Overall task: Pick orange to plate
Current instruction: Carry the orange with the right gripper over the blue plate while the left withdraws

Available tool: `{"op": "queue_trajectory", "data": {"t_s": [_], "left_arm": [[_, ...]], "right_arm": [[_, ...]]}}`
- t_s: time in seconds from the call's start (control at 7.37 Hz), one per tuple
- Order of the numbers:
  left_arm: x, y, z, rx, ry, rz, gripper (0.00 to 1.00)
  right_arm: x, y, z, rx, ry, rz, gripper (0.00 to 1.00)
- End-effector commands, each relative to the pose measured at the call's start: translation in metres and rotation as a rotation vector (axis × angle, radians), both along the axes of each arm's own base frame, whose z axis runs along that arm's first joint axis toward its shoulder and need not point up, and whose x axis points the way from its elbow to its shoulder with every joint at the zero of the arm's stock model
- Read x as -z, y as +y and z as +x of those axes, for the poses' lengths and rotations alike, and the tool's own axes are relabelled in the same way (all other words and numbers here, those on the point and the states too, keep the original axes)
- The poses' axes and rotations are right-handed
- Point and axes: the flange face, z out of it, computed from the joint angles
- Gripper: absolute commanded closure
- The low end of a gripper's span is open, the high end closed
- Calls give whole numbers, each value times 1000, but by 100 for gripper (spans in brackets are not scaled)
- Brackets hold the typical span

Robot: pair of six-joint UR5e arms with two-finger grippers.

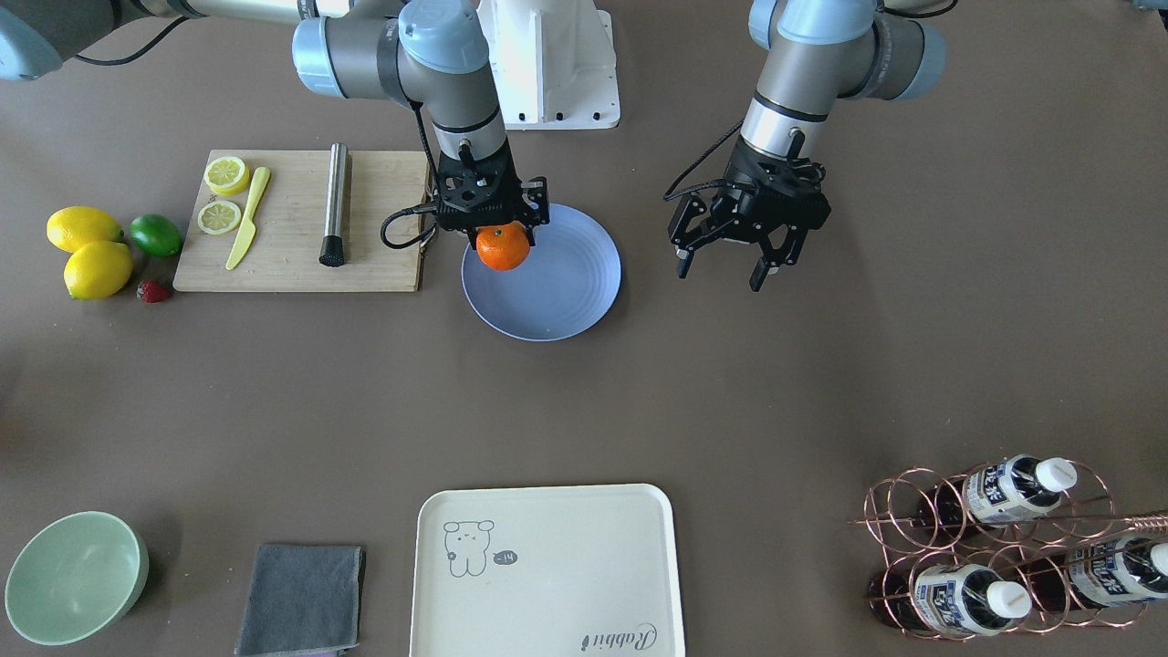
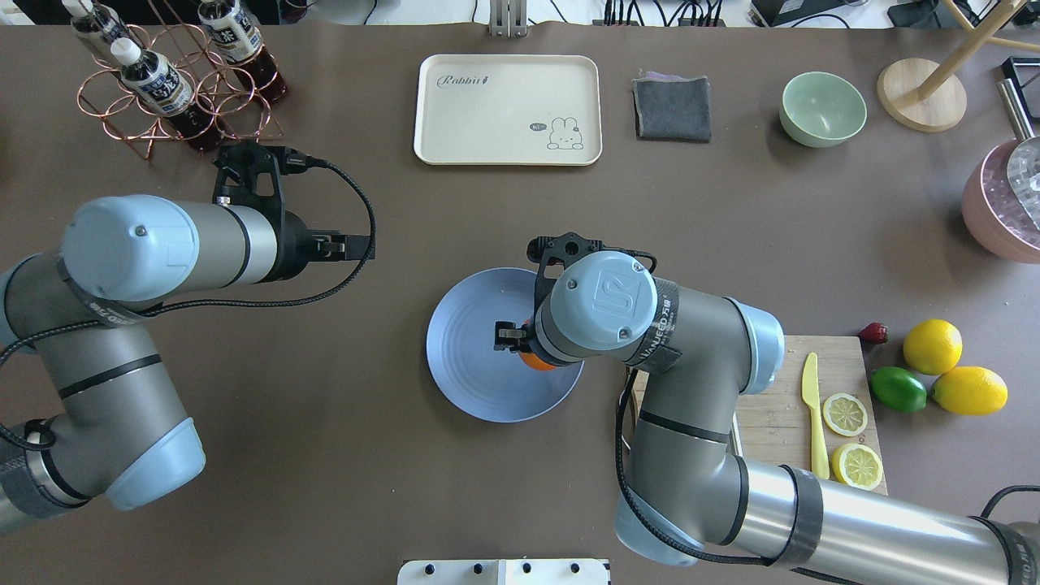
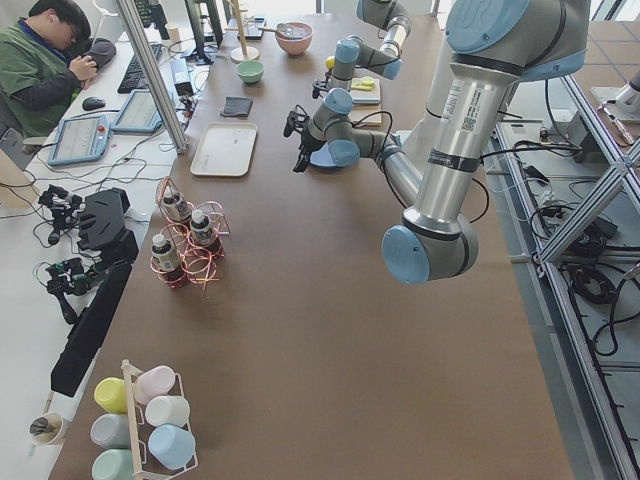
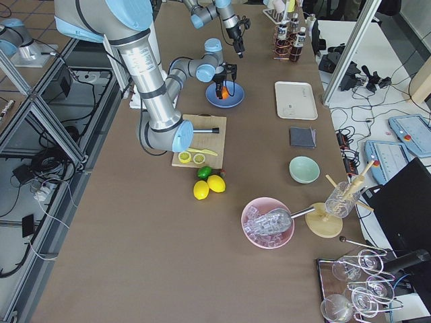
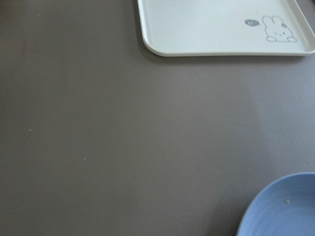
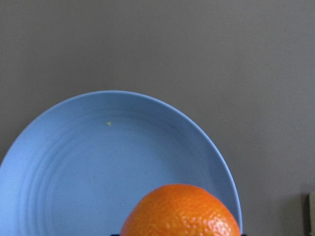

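My right gripper [image 1: 503,239] is shut on the orange [image 1: 503,247], a small bright-orange fruit. It holds the fruit over the part of the periwinkle-blue plate [image 1: 566,283] nearest the cutting board. In the right wrist view the orange [image 6: 181,211] fills the bottom edge, with the plate [image 6: 98,167] spread behind it. From overhead the right wrist hides most of the orange [image 2: 536,363], and the plate [image 2: 467,357] shows beside it. The fruit is clear of the plate. My left gripper [image 1: 721,274] hangs open and empty over bare table beside the plate.
A wooden cutting board [image 1: 374,255] with lemon slices, a yellow knife and a metal muddler lies next to the plate. Two lemons [image 1: 91,255], a lime and a strawberry sit beyond it. The far side holds a cream tray [image 1: 547,566], a grey cloth, a green bowl [image 1: 73,575] and a bottle rack [image 1: 1004,547].
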Motion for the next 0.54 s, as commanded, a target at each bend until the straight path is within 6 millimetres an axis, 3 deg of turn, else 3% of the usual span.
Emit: {"op": "queue_trajectory", "data": {"t_s": [0.0,0.27,0.41], "left_arm": [[-25,-8,-24,-51,-2,-32,2],[-63,-22,-65,-126,-68,-22,2],[-66,-24,-70,-118,-72,-28,2]], "right_arm": [[-1,-2,-20,-15,16,-1,0],[5,-6,-38,-22,24,-16,0],[20,-5,-39,-33,2,-27,0]]}}
